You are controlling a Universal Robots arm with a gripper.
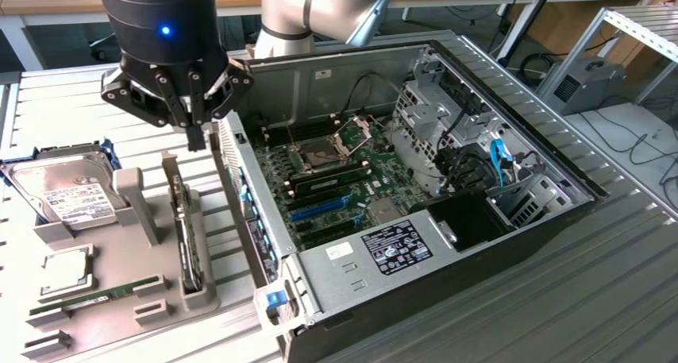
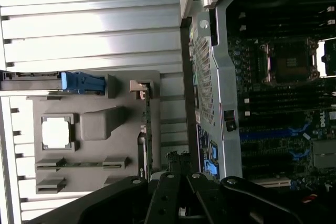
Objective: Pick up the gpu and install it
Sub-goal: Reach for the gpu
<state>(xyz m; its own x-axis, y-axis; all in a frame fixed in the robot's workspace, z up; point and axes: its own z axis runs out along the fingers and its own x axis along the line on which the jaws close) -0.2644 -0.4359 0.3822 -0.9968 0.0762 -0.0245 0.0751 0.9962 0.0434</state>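
Tool (image 1: 196,143) fingers are together, nothing between them. It hangs over the grey parts tray (image 1: 127,244), tips just beside the rear wall of the open PC case (image 1: 307,81), on the exterior view's left of it.

gpu (image 1: 189,248) is in the tray, standing on edge in its slot, not gripped. The tool tips sit above the card's far end, clear of it. In the wrist view the card (image 2: 148,135) runs as a thin edge-on strip in the tray, near its right edge.

Other parts in the tray:
- hard drive (image 1: 63,192) with white label, blue caddy
- CPU (image 1: 66,272)
- RAM stick (image 1: 95,294)

The case lies on its side on the slatted worktop (image 1: 551,299), motherboard (image 1: 329,188) exposed, CPU socket (image 1: 317,152) open. No card seated in the expansion slots.
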